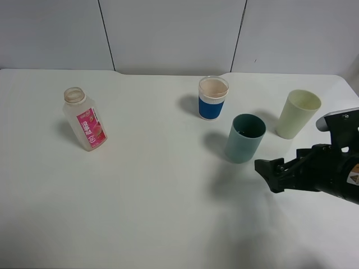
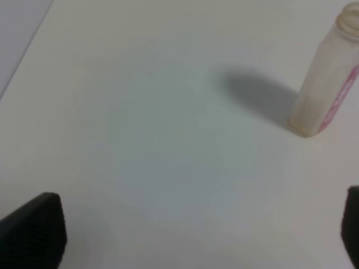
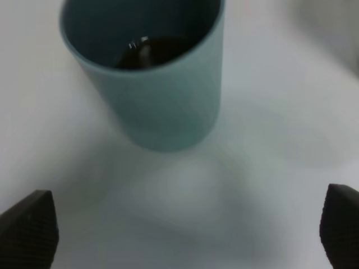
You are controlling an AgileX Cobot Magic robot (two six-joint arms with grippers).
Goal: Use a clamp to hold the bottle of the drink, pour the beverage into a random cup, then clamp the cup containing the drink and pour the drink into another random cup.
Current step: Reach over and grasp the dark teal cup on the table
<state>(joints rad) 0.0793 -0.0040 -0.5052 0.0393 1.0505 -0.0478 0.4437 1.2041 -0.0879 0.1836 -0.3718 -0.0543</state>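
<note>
The clear uncapped drink bottle (image 1: 85, 120) with a pink label stands at the table's left; it also shows in the left wrist view (image 2: 328, 84). A teal cup (image 1: 244, 138) holds a little dark liquid, seen in the right wrist view (image 3: 148, 73). A blue cup (image 1: 212, 98) with a white rim and a cream cup (image 1: 297, 114) stand near it. My right gripper (image 1: 269, 175) is open and empty just to the front right of the teal cup, also in its wrist view (image 3: 182, 235). My left gripper (image 2: 193, 235) is open, apart from the bottle, and out of the exterior view.
The white table (image 1: 157, 213) stretches wide between the bottle and the cups. A grey panelled wall (image 1: 168, 33) runs behind the table's far edge. The three cups stand close together at the right.
</note>
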